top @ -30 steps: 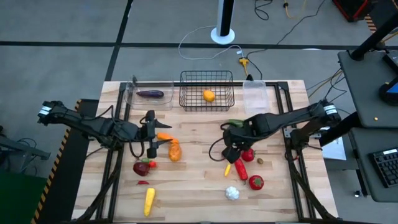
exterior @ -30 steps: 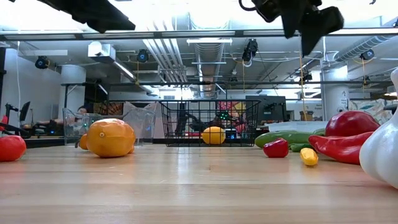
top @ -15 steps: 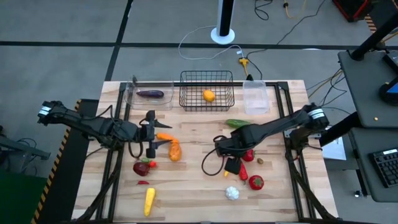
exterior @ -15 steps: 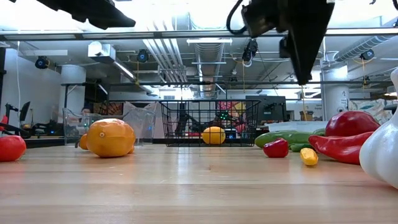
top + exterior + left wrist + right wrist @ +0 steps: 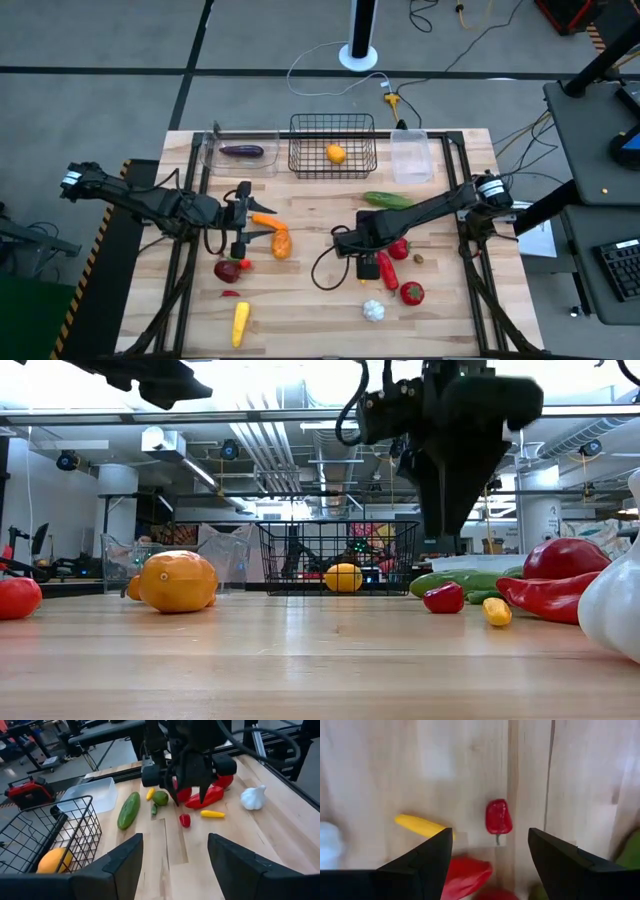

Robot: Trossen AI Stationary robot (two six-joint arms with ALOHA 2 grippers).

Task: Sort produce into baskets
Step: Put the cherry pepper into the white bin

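Note:
My right gripper [image 5: 366,265] hangs open, fingers pointing down, above a small red pepper [image 5: 498,817]; the low view shows its fingertips [image 5: 447,532] well above that pepper [image 5: 443,597]. A small yellow pepper [image 5: 422,826], a long red pepper [image 5: 465,876] and white garlic [image 5: 373,310] lie close by on the table. My left gripper [image 5: 243,228] is open and empty above the table beside a carrot [image 5: 265,219]. An eggplant [image 5: 241,151] lies in the wide clear bin [image 5: 213,143]. An orange [image 5: 336,153] lies in the black wire basket [image 5: 300,150].
A smaller clear bin [image 5: 410,160] stands at the far right. A cucumber [image 5: 385,199], a tomato [image 5: 411,293], an orange-yellow fruit [image 5: 281,242], red pieces [image 5: 230,268] and corn [image 5: 240,322] lie loose on the table. Bare wood lies in the middle between the two arms.
My right gripper has gone toward the table's left and near edges and come down, from beside the cucumber to above the small red pepper, staying open. My left arm has kept still.

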